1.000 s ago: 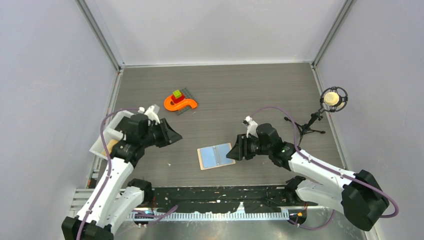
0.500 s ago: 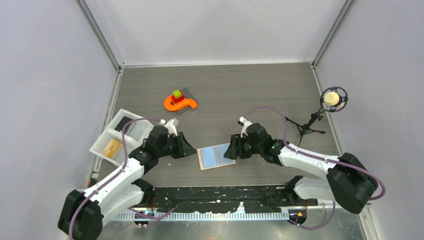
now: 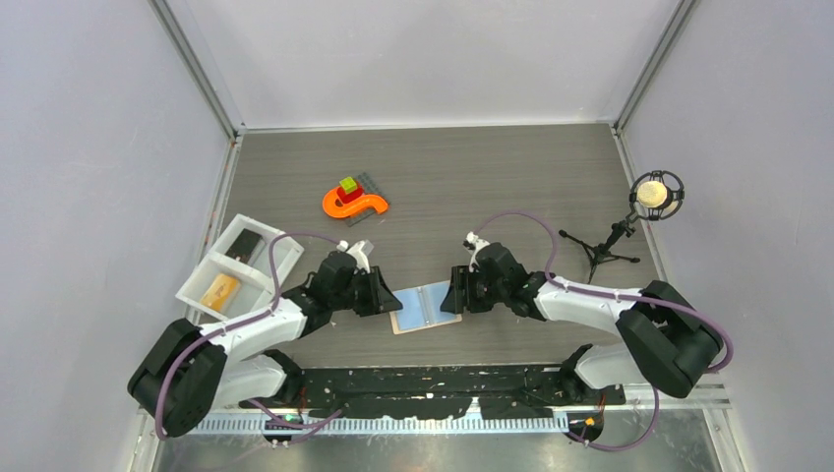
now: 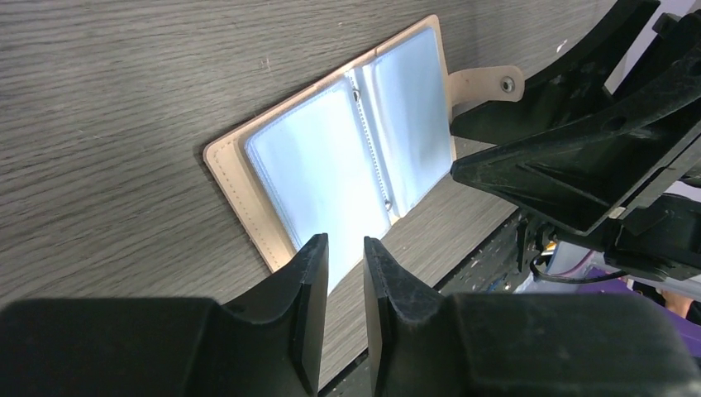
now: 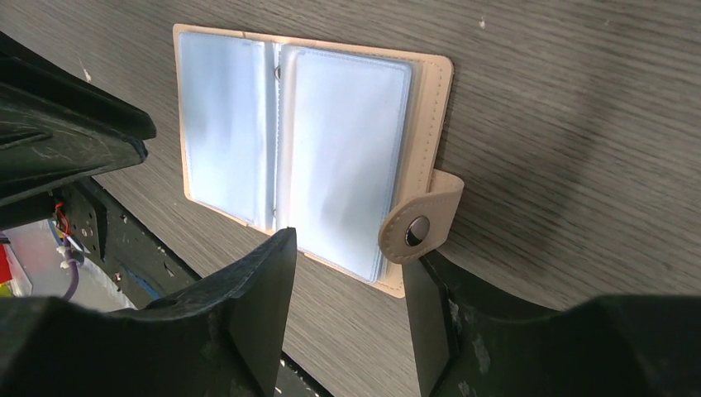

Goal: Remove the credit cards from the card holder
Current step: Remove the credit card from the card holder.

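the card holder is lying spread open on the desk, pale blue sleeves facing up, directly between your two tools. its long near side is running close to the desk's front edge, so you are getting little room on that side. beyond both tools the bare desk is stretching wide toward the back wall.

your left tool is sitting low at the holder's left edge. its fingers are standing a narrow slit apart and pinching nothing. in the wrist view the holder's tan border and blue sleeve are showing just ahead of the tips; whether the tips are touching the border, i cannot tell.

your right tool is facing it from the holder's right edge, jaws gaping wide and carrying nothing. the snap tab is lying just ahead of the gap, close to one finger. the two tools are pointing at each other with only the holder between them, so sideways room is running tight.

well off to the outer side of your left tool, the white tray is holding the orange-yellow credit card in its nearer compartment and the dark credit card in the farther one. an orange s-shaped toy is sitting farther out beyond the left tool, and a microphone stand is standing out past the right one.
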